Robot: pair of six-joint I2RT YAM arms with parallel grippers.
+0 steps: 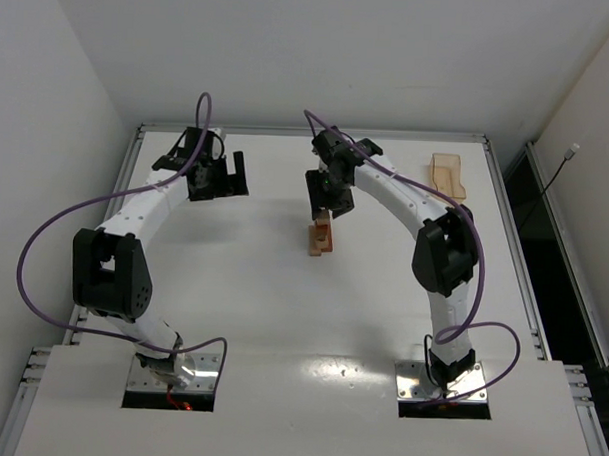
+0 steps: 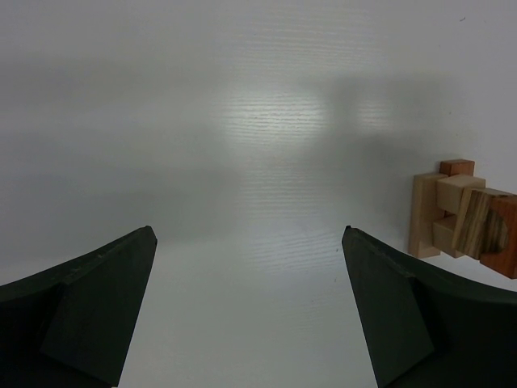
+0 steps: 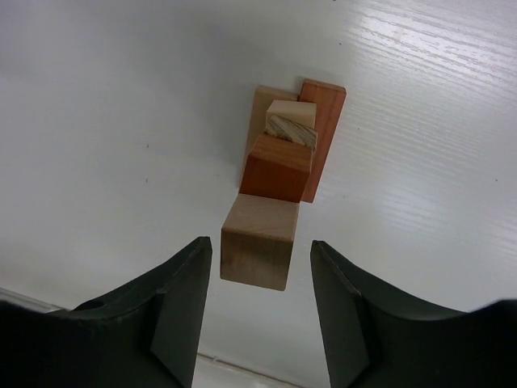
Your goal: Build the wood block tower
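The tower of wood blocks stands mid-table, narrow, in tan and reddish-brown. In the right wrist view a light tan cube tops it, over a reddish-brown cube, a pale striped block and flat base pieces. My right gripper hangs over the tower top, open, with a gap between each finger and the tan cube. My left gripper hovers at the far left, open wide with nothing between its fingers. In its wrist view the tower shows at the right edge.
A translucent tan open tray lies at the far right of the white table. A metal rail borders the table's far edge. Purple cables loop along both arms.
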